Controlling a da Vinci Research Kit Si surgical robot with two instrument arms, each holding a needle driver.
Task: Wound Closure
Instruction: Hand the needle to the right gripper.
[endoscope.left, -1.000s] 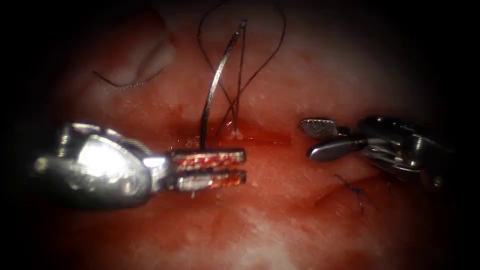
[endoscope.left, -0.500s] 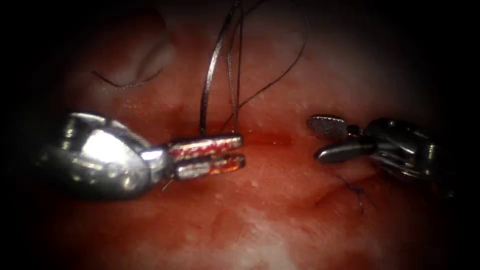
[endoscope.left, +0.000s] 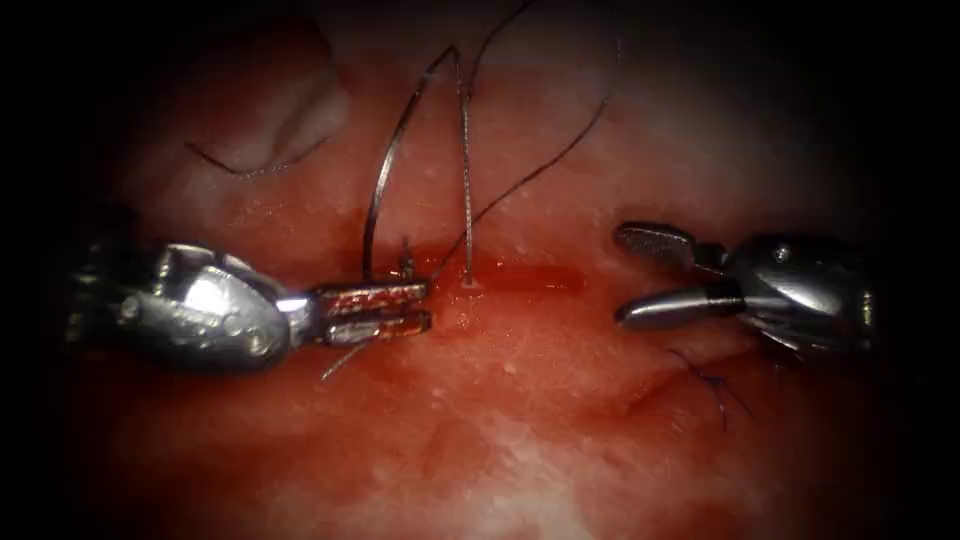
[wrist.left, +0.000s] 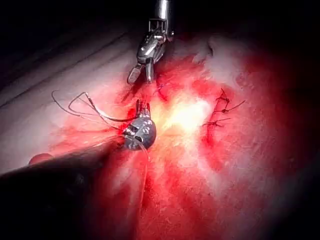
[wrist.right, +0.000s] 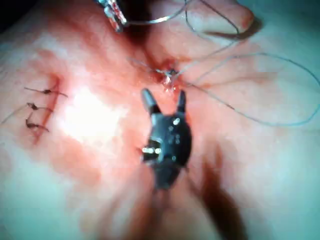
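Note:
My left tool (endoscope.left: 400, 305) lies to the left of the cut (endoscope.left: 530, 280) with its jaws shut on the curved needle (endoscope.left: 385, 175) near its lower end. The needle is out of the tissue and arches up and to the right. From its upper end the thread (endoscope.left: 464, 170) runs straight down into the tissue at the cut's left end, and a second strand loops wide to the right. My right tool (endoscope.left: 622, 275) hovers over the cut's right end, jaws open, holding nothing. In the right wrist view its open jaws (wrist.right: 164, 97) sit just short of the thread's entry point (wrist.right: 170, 76).
A finished dark stitch (endoscope.left: 710, 380) sits below the right tool. A loose piece of thread (endoscope.left: 250, 168) lies on the pale tissue at the upper left. Several older stitches (wrist.left: 220, 107) (wrist.right: 40, 107) lie further off. Red fluid wets the tissue around the cut.
My left tool has moved left with the needle, tilting it leftward, and the thread into the tissue has straightened. The right tool stayed near its place with its jaws opened wider.

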